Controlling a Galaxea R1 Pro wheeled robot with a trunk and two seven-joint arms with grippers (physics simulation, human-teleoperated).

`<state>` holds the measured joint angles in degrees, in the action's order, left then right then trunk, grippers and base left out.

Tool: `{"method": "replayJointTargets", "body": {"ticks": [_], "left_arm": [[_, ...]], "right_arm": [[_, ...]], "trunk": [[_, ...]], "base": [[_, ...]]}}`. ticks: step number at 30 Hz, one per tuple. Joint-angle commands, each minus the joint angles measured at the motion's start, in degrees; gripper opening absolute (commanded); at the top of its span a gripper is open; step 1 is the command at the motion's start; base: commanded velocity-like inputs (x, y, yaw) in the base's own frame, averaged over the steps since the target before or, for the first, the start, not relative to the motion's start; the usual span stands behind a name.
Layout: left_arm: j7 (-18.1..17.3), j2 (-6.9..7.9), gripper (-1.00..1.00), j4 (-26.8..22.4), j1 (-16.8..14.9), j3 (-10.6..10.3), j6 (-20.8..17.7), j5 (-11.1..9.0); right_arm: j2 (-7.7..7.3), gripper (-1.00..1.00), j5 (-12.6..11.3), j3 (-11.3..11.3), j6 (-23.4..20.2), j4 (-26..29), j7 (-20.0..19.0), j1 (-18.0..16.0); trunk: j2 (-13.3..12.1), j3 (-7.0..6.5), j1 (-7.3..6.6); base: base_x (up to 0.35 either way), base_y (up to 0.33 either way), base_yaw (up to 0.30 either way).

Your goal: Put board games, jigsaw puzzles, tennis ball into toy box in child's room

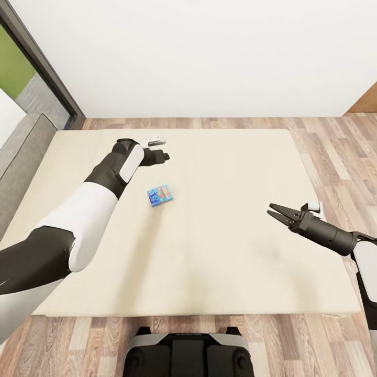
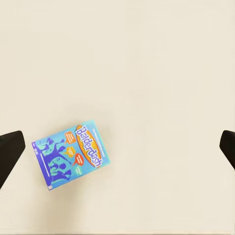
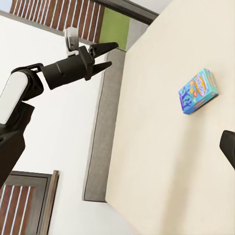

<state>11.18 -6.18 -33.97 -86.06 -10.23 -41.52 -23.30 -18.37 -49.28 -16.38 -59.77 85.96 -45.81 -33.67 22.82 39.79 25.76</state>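
One board game (image 1: 160, 195), a small blue box with cartoon print, lies flat on the bed (image 1: 235, 173) left of the middle of its beige mattress. My left gripper (image 1: 165, 155) hangs above the mattress just beyond the box and points down at it. In the left wrist view the board game (image 2: 71, 155) lies between the widely spread fingertips (image 2: 11, 152), nearer one of them. My right gripper (image 1: 273, 211) is open over the bed's right part, well apart from the box. The right wrist view shows the board game (image 3: 198, 91) and the left gripper (image 3: 106, 55).
Wooden floor (image 1: 335, 136) surrounds the bed on the right and front. A white wall (image 1: 209, 52) stands behind it, and a dark door frame (image 1: 42, 68) at the far left. A grey frame edge (image 1: 18, 149) borders the bed's left side. My base (image 1: 188, 356) is at the bed's front edge.
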Motion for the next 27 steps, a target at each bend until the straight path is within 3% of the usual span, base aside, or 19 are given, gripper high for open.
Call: {"method": "replayJointTargets", "body": {"ticks": [1,18,27], "left_arm": [[0.51,0.03,1.0,-0.05,-0.1,-0.23,-0.24,-0.6],[0.51,0.12,1.0,-0.04,-3.2,-0.31,-2.34,-0.61],[0.51,0.01,1.0,-0.04,-4.4,-0.22,-3.2,-0.67]], "right_arm": [[0.0,1.0,0.22,-0.06,-0.23,0.0,-0.33,-0.05],[0.01,1.0,0.0,-0.13,-0.23,0.59,-0.33,-0.58],[0.01,1.0,-0.09,-0.22,-0.23,2.1,-0.33,-4.4]], "trunk": [[0.09,0.17,0.03],[0.09,1.77,0.03],[0.09,2.62,0.03]], "base": [[0.0,0.0,0.0],[0.0,0.0,0.0],[0.0,0.0,0.0]]}}
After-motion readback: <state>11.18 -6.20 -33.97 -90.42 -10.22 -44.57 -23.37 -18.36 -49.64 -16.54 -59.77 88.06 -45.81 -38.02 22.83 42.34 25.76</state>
